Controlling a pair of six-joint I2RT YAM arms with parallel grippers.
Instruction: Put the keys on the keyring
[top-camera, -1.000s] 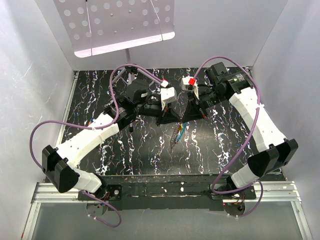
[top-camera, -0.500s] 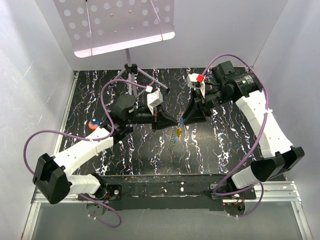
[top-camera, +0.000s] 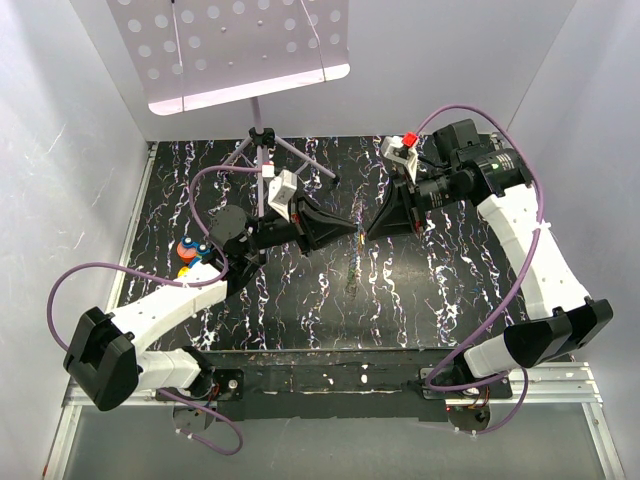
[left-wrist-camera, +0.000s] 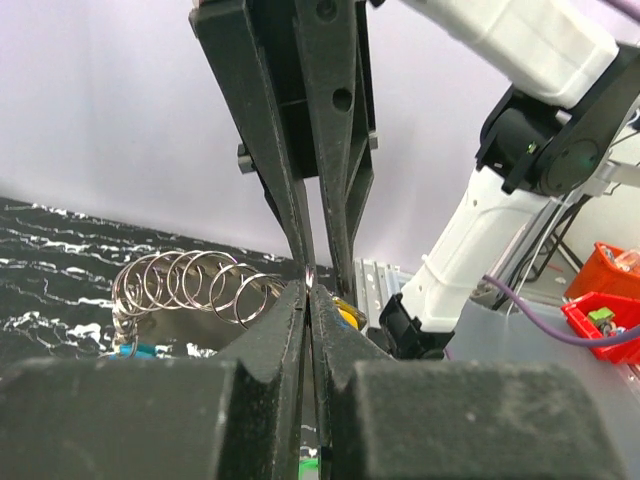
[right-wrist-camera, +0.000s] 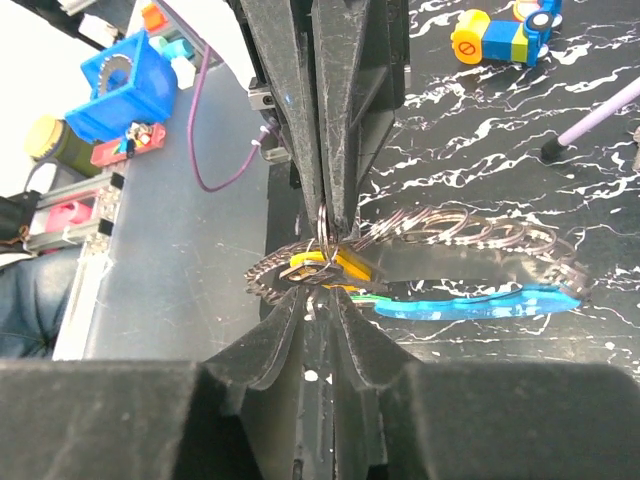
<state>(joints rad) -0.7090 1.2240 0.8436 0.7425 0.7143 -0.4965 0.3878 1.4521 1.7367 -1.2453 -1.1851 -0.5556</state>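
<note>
Although both arms meet at the centre of the overhead view, the job looks unfinished. The left fingers (top-camera: 330, 225) are clenched on the thin wire of the keyring (right-wrist-camera: 322, 225), which shows at their tips in the middle of the right wrist view. Just below it sits the yellow key (right-wrist-camera: 325, 266), its head touching the ring. The blue key (right-wrist-camera: 470, 300) stretches toward the lower right of that frame, under a coil of linked rings (right-wrist-camera: 470, 228). The right fingers (top-camera: 390, 215) stand tip to tip with the left pair. They are released, not grasping the yellow key.

My reading is that the yellow key is at the ring, perhaps partly threaded. The blue one has no visible link to it. The bunch hangs clear of the desk (top-camera: 450, 290).

The desk is black with white marbled veins, boxed in by plain white walls (top-camera: 60, 150). A perforated panel (top-camera: 240, 45) on a tripod stand (top-camera: 262, 140) fills the upper centre, and coloured toy blocks (top-camera: 190, 252) lie at the left.
</note>
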